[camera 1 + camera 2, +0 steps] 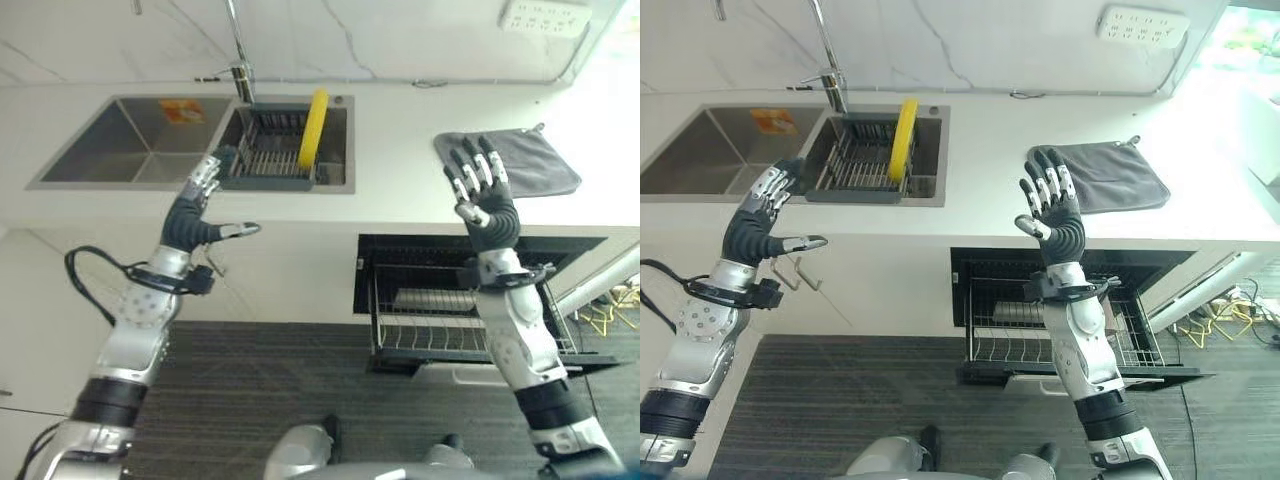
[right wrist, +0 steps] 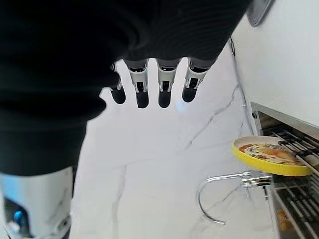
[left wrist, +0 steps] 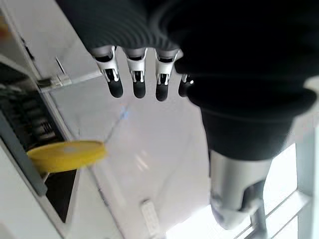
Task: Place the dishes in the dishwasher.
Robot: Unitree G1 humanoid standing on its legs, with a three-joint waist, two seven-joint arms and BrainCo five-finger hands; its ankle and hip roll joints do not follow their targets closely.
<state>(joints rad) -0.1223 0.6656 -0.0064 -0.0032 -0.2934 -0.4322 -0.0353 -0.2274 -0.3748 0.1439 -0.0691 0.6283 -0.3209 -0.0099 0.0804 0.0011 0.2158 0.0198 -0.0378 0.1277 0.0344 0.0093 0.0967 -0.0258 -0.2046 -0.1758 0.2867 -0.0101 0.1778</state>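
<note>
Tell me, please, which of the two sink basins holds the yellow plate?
The basin nearer the tap's right side holds it: the yellow plate stands on edge in a dark rack there. The other basin has no rack.

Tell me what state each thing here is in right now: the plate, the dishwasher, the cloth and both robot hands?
Yellow plate: upright on edge in the sink rack.
Dishwasher rack: pulled out, holding no dishes.
Grey cloth: lying flat on the counter.
Left hand: open, empty, near the sink rack.
Right hand: open, fingers spread, empty.

Head views down—wrists apparently upward.
</note>
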